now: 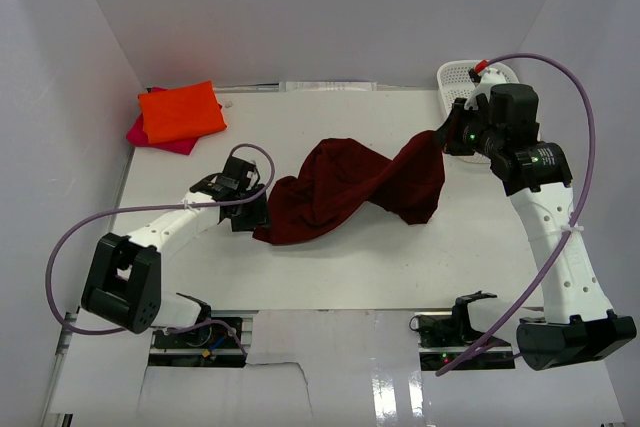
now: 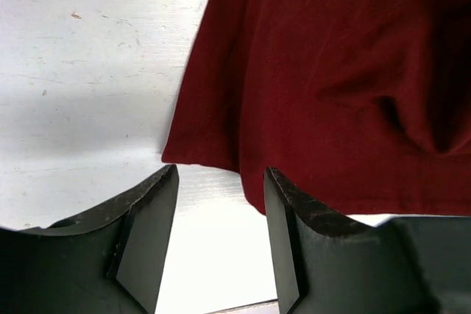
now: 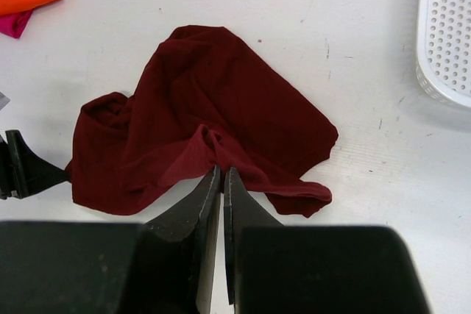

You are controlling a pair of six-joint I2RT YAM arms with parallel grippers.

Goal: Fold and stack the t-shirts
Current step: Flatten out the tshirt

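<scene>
The dark maroon-red t-shirt [image 1: 350, 187] lies crumpled across the middle of the table, its right end lifted. My right gripper [image 1: 447, 137] is shut on that raised edge; in the right wrist view its jaws [image 3: 221, 174] pinch a fold of the maroon shirt [image 3: 191, 115], which hangs below them. My left gripper [image 1: 250, 215] is open and empty at the shirt's left corner; in the left wrist view its fingertips [image 2: 221, 182] sit just short of the maroon hem [image 2: 309, 71]. The folded orange t-shirt [image 1: 180, 112] lies on the magenta-pink t-shirt [image 1: 150, 135] at the back left.
A white mesh basket [image 1: 470, 78] stands at the back right corner, behind my right gripper; it shows in the right wrist view [image 3: 447, 34] too. White walls enclose the table on the left, back and right.
</scene>
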